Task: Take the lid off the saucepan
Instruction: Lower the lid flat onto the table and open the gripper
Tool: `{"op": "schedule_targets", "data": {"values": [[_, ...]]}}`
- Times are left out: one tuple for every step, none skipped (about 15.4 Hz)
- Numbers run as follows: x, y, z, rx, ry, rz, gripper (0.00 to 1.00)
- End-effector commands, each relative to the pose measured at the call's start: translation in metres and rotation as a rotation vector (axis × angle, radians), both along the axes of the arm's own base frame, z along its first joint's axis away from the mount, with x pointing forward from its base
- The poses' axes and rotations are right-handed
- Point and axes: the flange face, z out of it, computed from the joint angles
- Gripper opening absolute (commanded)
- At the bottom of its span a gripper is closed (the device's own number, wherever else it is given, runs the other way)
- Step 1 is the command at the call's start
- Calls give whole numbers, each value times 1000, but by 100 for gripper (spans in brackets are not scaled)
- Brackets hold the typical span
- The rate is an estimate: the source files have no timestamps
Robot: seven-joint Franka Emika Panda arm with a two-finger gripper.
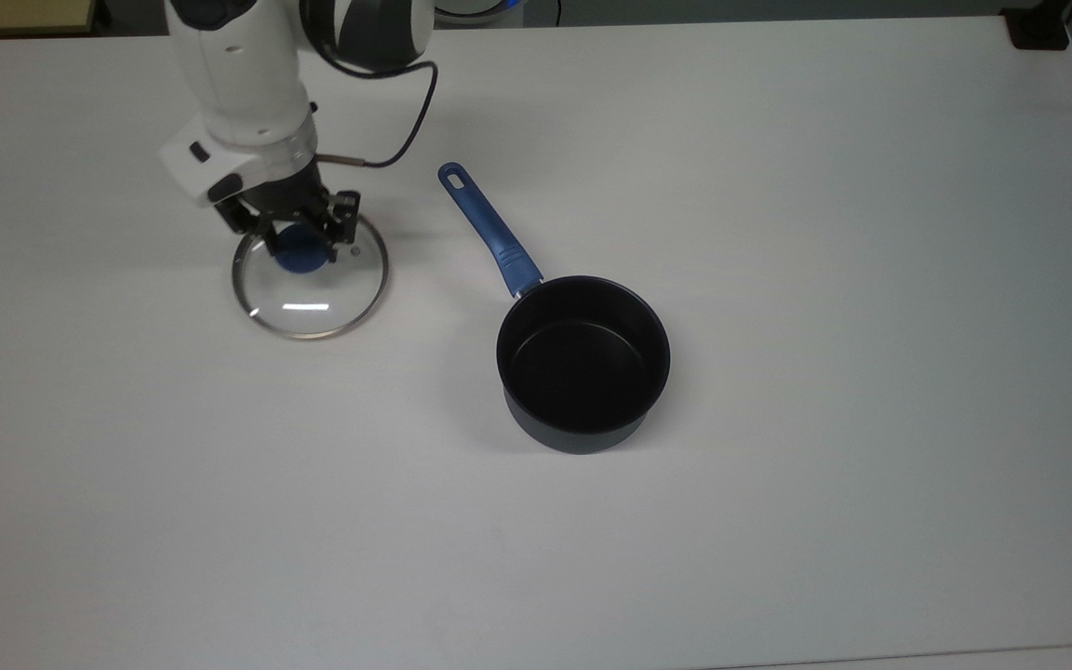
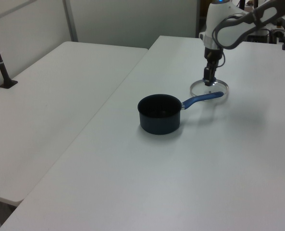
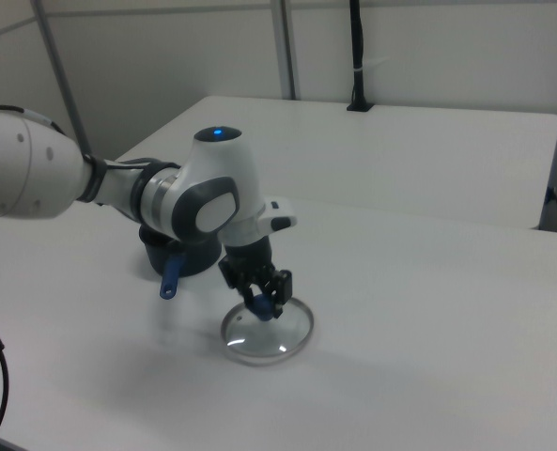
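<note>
The lid (image 1: pixel 310 296), clear glass with a metal rim and a blue knob, sits low over the white table at the top view's left, level and apart from the saucepan. My gripper (image 1: pixel 299 244) points down with its fingers shut on the knob. The same grip is seen in the right view, gripper (image 3: pixel 264 305) over lid (image 3: pixel 267 334), and in the left view, gripper (image 2: pixel 208 80) over lid (image 2: pixel 209 89). The saucepan (image 1: pixel 582 363) stands uncovered, black inside, its blue handle (image 1: pixel 489 228) pointing toward the lid. The arm partly hides the saucepan (image 3: pixel 170 256) in the right view.
The white table (image 1: pixel 778 512) stretches wide to the top view's right and front. A second table (image 2: pixel 51 96) adjoins at the left view's left, with a black post (image 2: pixel 0 62) on it. A black object (image 1: pixel 1038 28) sits at the top view's far right corner.
</note>
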Motion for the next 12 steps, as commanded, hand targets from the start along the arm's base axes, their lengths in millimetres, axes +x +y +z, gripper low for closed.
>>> {"op": "schedule_targets", "data": {"values": [[-21,5,4,5,-10,33,38],[-21,4,1,5,-6,32,39],[-21,4,0,5,-3,32,40],[-22,3,-2,5,1,30,44],[-22,3,-3,5,4,30,52],[-21,3,-4,5,7,29,61],[-21,3,-7,6,12,19,71],[-20,3,-8,6,15,18,78],[-20,3,-7,8,15,15,80],[-20,2,-4,9,14,8,88],[-19,2,-2,12,8,-13,96],[-17,2,5,12,-2,-41,100]]}}
